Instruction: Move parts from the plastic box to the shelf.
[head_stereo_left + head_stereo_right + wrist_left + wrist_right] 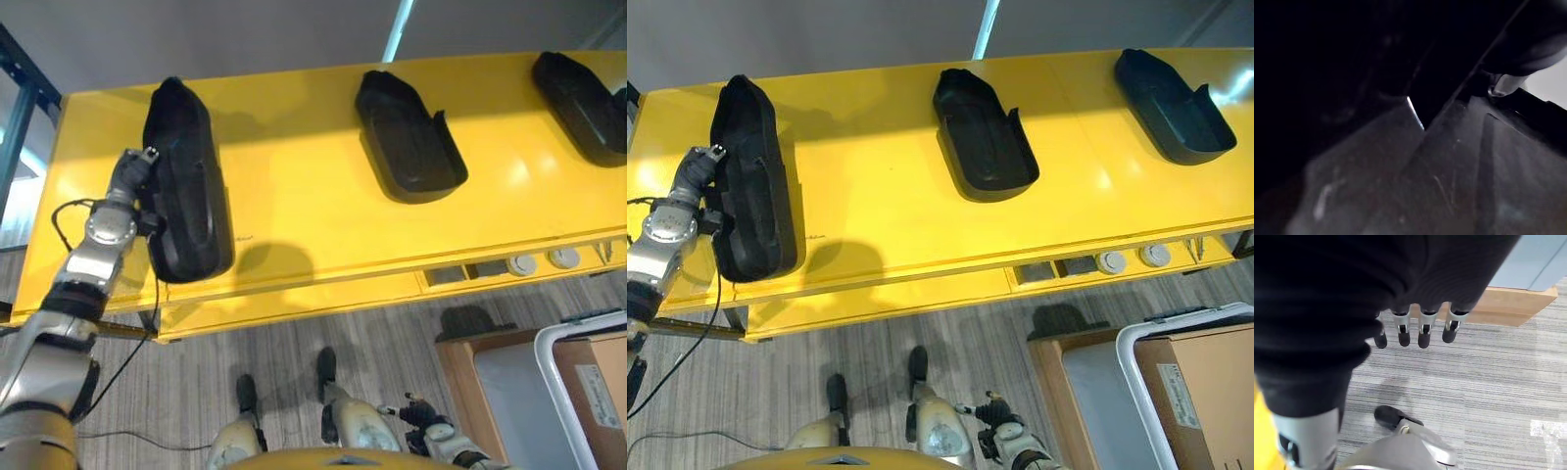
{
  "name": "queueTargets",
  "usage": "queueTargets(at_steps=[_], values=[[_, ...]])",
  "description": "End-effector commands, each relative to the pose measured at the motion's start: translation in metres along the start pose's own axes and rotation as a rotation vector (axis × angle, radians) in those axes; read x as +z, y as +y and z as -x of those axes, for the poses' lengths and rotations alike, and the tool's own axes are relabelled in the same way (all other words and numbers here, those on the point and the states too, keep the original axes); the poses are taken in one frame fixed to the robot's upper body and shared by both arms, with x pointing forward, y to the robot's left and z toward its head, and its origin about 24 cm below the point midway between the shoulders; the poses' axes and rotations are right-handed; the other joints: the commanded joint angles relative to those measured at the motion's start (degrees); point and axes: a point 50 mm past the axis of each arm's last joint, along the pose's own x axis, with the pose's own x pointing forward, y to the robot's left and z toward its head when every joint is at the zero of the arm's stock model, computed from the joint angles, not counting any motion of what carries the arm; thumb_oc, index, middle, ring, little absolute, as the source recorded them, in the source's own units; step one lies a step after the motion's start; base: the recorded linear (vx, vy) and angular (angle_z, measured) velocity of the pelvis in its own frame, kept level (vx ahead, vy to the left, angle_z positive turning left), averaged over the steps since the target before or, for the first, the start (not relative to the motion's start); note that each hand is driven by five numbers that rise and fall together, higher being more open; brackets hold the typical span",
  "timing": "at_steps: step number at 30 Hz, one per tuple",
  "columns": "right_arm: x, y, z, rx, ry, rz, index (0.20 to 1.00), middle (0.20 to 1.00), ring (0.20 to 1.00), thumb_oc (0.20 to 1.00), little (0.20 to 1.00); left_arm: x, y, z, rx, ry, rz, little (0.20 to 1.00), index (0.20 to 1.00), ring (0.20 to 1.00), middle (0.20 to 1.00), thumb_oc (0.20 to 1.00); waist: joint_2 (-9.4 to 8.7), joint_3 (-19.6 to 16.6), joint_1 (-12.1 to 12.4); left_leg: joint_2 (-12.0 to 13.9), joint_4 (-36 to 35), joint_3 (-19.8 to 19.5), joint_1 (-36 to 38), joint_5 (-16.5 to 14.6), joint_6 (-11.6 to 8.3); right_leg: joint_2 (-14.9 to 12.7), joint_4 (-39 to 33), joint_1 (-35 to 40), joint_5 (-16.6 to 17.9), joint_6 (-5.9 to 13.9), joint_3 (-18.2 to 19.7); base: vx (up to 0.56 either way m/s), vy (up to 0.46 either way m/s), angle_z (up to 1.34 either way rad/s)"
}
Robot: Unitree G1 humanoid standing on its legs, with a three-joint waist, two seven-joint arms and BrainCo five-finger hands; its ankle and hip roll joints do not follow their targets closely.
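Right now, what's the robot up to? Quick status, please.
Left hand against leftmost black part on yellow shelf, fingers hidden. Right hand idle low, fingers relaxed. Two more parts already shelved.

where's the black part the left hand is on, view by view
Left eye view: black part at the yellow shelf's left end, left hand against its side.
Right eye view: same part, far left.
Left wrist view: dark surface up close, probably this part.
Right wrist view: floor instead.
Shared landmark: middle black part.
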Motion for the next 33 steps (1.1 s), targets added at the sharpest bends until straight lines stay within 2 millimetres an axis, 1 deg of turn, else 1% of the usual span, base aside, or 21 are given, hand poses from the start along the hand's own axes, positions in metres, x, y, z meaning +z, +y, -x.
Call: queueTargets(at_steps=[1,2,3,8,10,17,20,21,22,23,24,27,28,29,30,31,32,33], values=[[0.015,0.013,-0.002,0.030,-0.029,-0.040,1.000,1.000,1.000,1.000,1.000,0.022,0.018,-0.015,0.130,-0.041,-0.065,0.200,0.200,0.200,0.200,0.200,-0.19,1.46,-1.04,3.71,-0.36,-2.47,0.71,-2.43,-1.18,-2.87,0.21,4.10,-8.31,5.64,1.03,0.00,0.000,0.00],[0.015,0.013,-0.002,0.028,-0.027,-0.044,1.000,1.000,1.000,1.000,1.000,0.023,0.017,-0.017,0.131,-0.037,-0.073,0.332,0.332,0.332,0.332,0.332,-0.08,1.55,-1.10,3.73,-0.36,-2.45,0.69,-2.39,-1.21,-2.88,0.21,4.09,-8.37,5.61,1.00,0.00,0.000,0.00],[0.014,0.014,-0.001,0.032,-0.025,-0.041,1.000,1.000,1.000,1.000,1.000,0.027,0.016,-0.019,0.127,-0.041,-0.091,1.000,1.000,1.000,1.000,1.000,0.05,1.70,-1.17,3.74,-0.36,-2.44,0.77,-2.39,-1.25,-2.85,0.21,4.09,-8.43,5.57,1.01,0.02,-0.005,-0.03],[0.016,0.013,-0.002,0.027,-0.025,-0.051,1.000,1.000,1.000,1.000,1.000,0.032,0.016,-0.024,0.131,-0.029,-0.116,1.000,1.000,1.000,1.000,1.000,0.38,1.84,-1.17,3.73,-0.36,-2.20,1.00,-2.42,-1.35,-2.76,0.21,4.14,-8.50,5.48,1.30,0.00,0.000,0.00],[0.013,0.012,-0.002,0.026,-0.015,-0.050,1.000,1.000,1.000,1.000,1.000,0.035,0.014,-0.024,0.118,-0.043,-0.126,1.000,1.000,1.000,1.000,1.000,0.64,1.80,-1.13,3.76,-0.36,-2.07,1.40,-2.53,-1.37,-2.78,0.21,4.48,-8.70,5.42,1.32,0.00,0.000,0.00],[0.008,0.010,-0.002,0.027,0.007,-0.058,1.000,1.000,1.000,1.000,1.000,0.037,0.010,-0.020,0.084,-0.070,-0.140,1.000,1.000,1.000,1.000,1.000,1.33,1.51,-0.79,3.85,-0.36,-1.88,3.36,-2.87,-1.45,-2.80,0.21,6.44,-9.53,5.24,1.20,0.00,0.000,0.00],[0.003,0.008,-0.001,0.020,0.032,-0.050,1.000,1.000,1.000,1.000,1.000,0.037,-0.001,-0.016,0.072,-0.085,0.009,1.000,1.000,1.000,1.000,1.000,1.96,0.97,-0.37,3.80,-0.36,-2.10,4.83,-3.17,-1.48,-2.96,0.21,8.50,-10.31,5.15,0.82,0.00,0.000,0.01],[0.002,0.006,-0.002,0.013,0.042,-0.045,1.000,1.000,1.000,1.000,1.000,0.039,-0.007,-0.014,0.065,-0.097,0.108,1.000,1.000,1.000,1.000,1.000,2.21,0.67,-0.19,3.65,-0.36,-2.29,5.39,-3.33,-1.45,-3.00,0.21,9.20,-10.48,5.12,0.61,0.01,0.007,0.07],[0.000,0.004,-0.002,0.009,0.050,-0.043,1.000,1.000,1.000,1.000,1.000,0.041,-0.011,-0.013,0.052,-0.110,0.147,1.000,1.000,1.000,1.000,1.000,2.50,0.39,-0.10,3.65,-0.36,-2.38,5.96,-3.46,-1.44,-3.16,0.21,9.94,-10.68,5.12,0.39,0.01,0.006,0.07],[0.000,0.004,-0.002,0.009,0.050,-0.043,1.000,1.000,1.000,1.000,1.000,0.041,-0.011,-0.013,0.052,-0.110,0.147,1.000,1.000,1.000,1.000,1.000,2.51,0.44,-0.12,3.65,-0.36,-2.40,6.03,-3.48,-1.44,-3.16,0.21,10.02,-10.69,5.12,0.37,0.01,0.015,0.04],[-0.001,0.003,-0.002,0.006,0.058,-0.040,1.000,1.000,1.000,1.000,1.000,0.045,-0.018,-0.008,0.038,-0.140,0.223,1.000,1.000,1.000,1.000,1.000,2.94,-0.17,0.08,3.45,-0.36,-2.60,7.05,-3.68,-1.46,-3.30,0.21,11.36,-10.97,5.14,-0.09,0.00,0.000,0.00],[-0.003,0.000,-0.002,-0.001,0.066,-0.029,1.000,1.000,1.000,1.000,1.000,0.049,-0.024,0.002,0.046,-0.184,0.347,1.000,1.000,1.000,1.000,1.000,3.43,-1.45,0.68,3.11,-0.36,-2.98,8.57,-4.12,-1.30,-3.70,0.21,13.44,-11.41,5.13,-0.75,0.00,0.019,0.06],[-0.002,0.000,-0.002,-0.001,0.065,-0.023,1.000,1.000,1.000,1.000,1.000,0.045,-0.026,0.007,0.056,-0.188,0.391,1.000,1.000,1.000,1.000,1.000,3.50,-1.85,0.94,3.04,-0.36,-3.22,9.14,-4.22,-1.24,-3.86,0.21,14.14,-11.54,5.09,-1.05,-0.02,0.012,0.20],[-0.006,0.001,-0.001,-0.001,0.077,-0.019,1.000,1.000,1.000,1.000,1.000,0.035,-0.035,0.019,0.047,-0.177,0.417,1.000,1.000,1.000,1.000,1.000,3.55,-2.73,1.45,2.93,-0.36,-3.63,10.14,-4.50,-1.13,-4.09,0.21,15.54,-11.94,4.98,-1.59,-0.01,0.007,0.23],[-0.006,0.001,-0.001,-0.001,0.078,-0.018,1.000,1.000,1.000,1.000,1.000,0.034,-0.035,0.019,0.048,-0.176,0.417,1.000,1.000,1.000,1.000,1.000,3.58,-2.74,1.40,2.93,-0.36,-3.64,10.19,-4.51,-1.13,-4.10,0.21,15.60,-11.95,4.98,-1.60,0.00,0.007,0.21],[-0.009,0.001,-0.001,-0.003,0.085,-0.013,1.000,1.000,1.000,1.000,1.000,0.028,-0.038,0.027,0.058,-0.174,0.436,1.000,1.000,1.000,1.000,1.000,3.57,-3.19,1.72,2.85,-0.36,-3.74,10.69,-4.69,-1.08,-4.21,0.21,16.31,-12.16,4.94,-1.87,0.00,0.004,0.09],[-0.009,0.001,-0.001,-0.003,0.085,-0.012,1.000,1.000,1.000,1.000,1.000,0.028,-0.038,0.027,0.058,-0.174,0.436,1.000,1.000,1.000,1.000,1.000,3.57,-3.18,1.70,2.85,-0.36,-3.75,10.70,-4.69,-1.08,-4.21,0.21,16.33,-12.16,4.94,-1.88,0.00,0.017,0.12],[-0.017,0.005,0.001,0.005,0.102,-0.009,1.000,1.000,1.000,1.000,1.000,0.002,-0.044,0.060,0.109,-0.153,0.466,1.000,1.000,1.000,1.000,1.000,3.16,-4.19,2.80,2.64,-0.36,-4.32,12.12,-5.19,-0.85,-4.50,0.21,18.12,-12.58,4.76,-2.41,0.01,0.014,0.13]])
